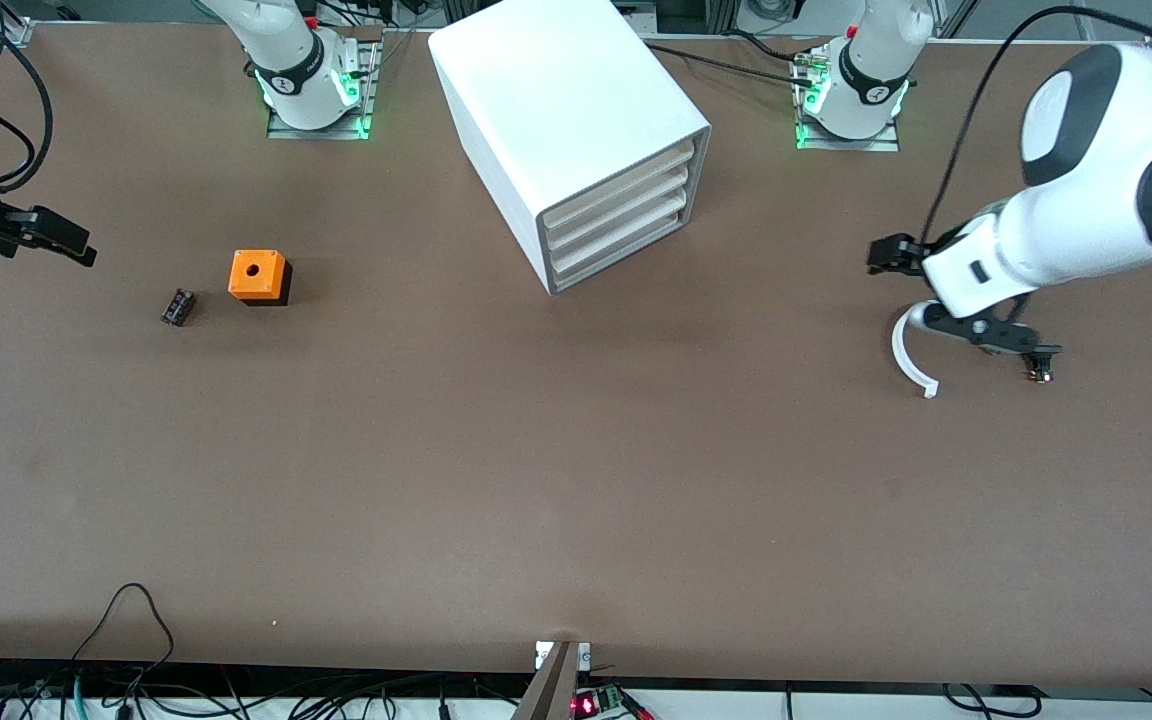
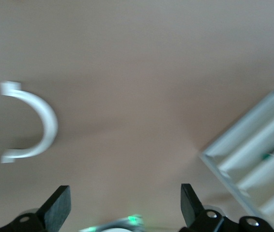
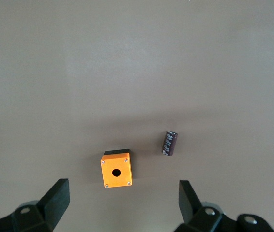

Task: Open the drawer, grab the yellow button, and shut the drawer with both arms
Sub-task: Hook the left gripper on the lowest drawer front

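Two grippers spread empty | we're seeing left gripper (image 1: 901, 255) on the move, closest to the drawer (image 1: 619, 184) front | right gripper (image 1: 61, 240) waiting well apart from it

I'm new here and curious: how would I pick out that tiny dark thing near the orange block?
Start at the big white cabinet, then look toward the right arm's end of the table for the orange cube. Beside it lies the dark ridged cylinder, smaller, black, without a hole.

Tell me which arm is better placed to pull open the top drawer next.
Left, probably. The left gripper hangs open toward the left arm's end of the table, the way the cabinet's shut top drawer faces; its wrist view shows the drawer fronts. The right gripper hangs open near the orange cube.
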